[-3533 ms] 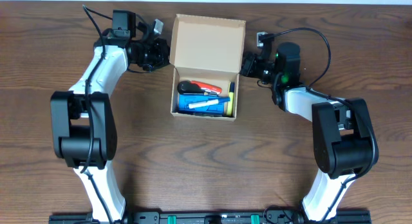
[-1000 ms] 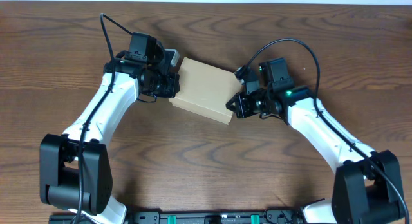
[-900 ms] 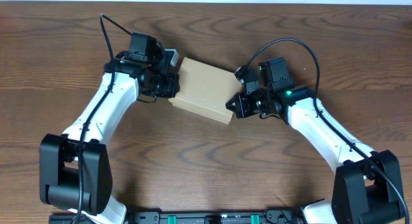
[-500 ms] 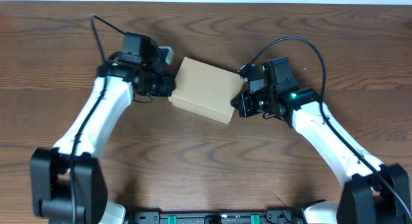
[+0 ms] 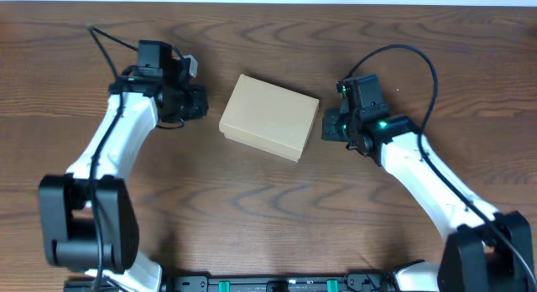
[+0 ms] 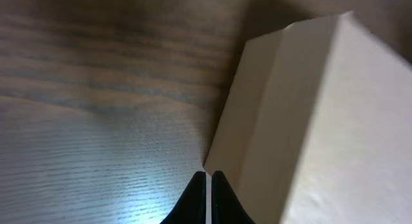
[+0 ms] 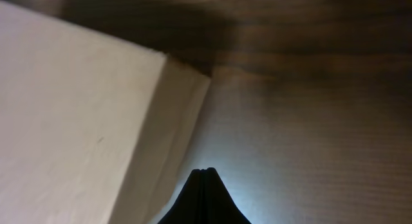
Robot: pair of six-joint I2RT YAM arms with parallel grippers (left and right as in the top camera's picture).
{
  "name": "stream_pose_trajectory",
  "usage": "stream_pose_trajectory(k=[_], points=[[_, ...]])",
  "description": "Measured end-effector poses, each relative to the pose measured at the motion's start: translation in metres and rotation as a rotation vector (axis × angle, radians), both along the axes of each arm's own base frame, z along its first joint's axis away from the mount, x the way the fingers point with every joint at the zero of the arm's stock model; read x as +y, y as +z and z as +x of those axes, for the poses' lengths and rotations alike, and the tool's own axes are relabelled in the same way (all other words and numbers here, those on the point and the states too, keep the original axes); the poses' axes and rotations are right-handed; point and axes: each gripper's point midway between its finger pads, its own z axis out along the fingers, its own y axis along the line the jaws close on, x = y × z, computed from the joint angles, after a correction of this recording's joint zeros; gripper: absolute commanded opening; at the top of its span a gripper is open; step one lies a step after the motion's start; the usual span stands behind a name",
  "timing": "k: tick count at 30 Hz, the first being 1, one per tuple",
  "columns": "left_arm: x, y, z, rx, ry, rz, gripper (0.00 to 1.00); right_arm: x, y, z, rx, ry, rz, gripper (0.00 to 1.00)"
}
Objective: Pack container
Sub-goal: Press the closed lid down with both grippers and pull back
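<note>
Right, the cardboard box (image 5: 270,117) sits mid-table (image 5: 268,208), lid flat down, skewed a little across the wood grain. Off its left end hangs the left gripper (image 6: 208,179), fingers pinched together on nothing, clear of the cardboard. By the right end, the right gripper (image 7: 204,174) has its tips pressed together too, empty, just beside the box.

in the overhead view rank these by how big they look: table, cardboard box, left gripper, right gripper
1. table
2. cardboard box
3. left gripper and right gripper: they look about alike, so no order between them.
</note>
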Motion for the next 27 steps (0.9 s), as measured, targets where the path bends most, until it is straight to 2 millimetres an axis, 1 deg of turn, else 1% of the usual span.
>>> stream_pose_trajectory(k=[4, 7, 11, 14, 19, 27], points=[[-0.010, -0.018, -0.002, 0.050, -0.013, -0.030, 0.06, 0.003, -0.017, 0.016, -0.011, -0.016, -0.001, 0.01], [-0.018, -0.024, -0.005, 0.077, -0.026, -0.057, 0.06, 0.006, -0.022, 0.027, -0.040, -0.020, 0.008, 0.01], [-0.028, -0.026, -0.012, 0.109, -0.044, -0.093, 0.06, 0.013, -0.014, 0.045, -0.119, -0.020, 0.037, 0.01], [-0.033, -0.027, -0.019, 0.135, -0.057, -0.098, 0.06, 0.015, -0.007, 0.054, -0.164, -0.021, 0.052, 0.01], [-0.038, -0.030, -0.030, 0.175, -0.071, -0.096, 0.06, 0.019, -0.005, 0.060, -0.189, -0.016, 0.068, 0.01], [-0.038, -0.032, -0.041, 0.224, -0.071, -0.093, 0.06, 0.022, -0.014, 0.062, -0.181, -0.008, 0.075, 0.01]])
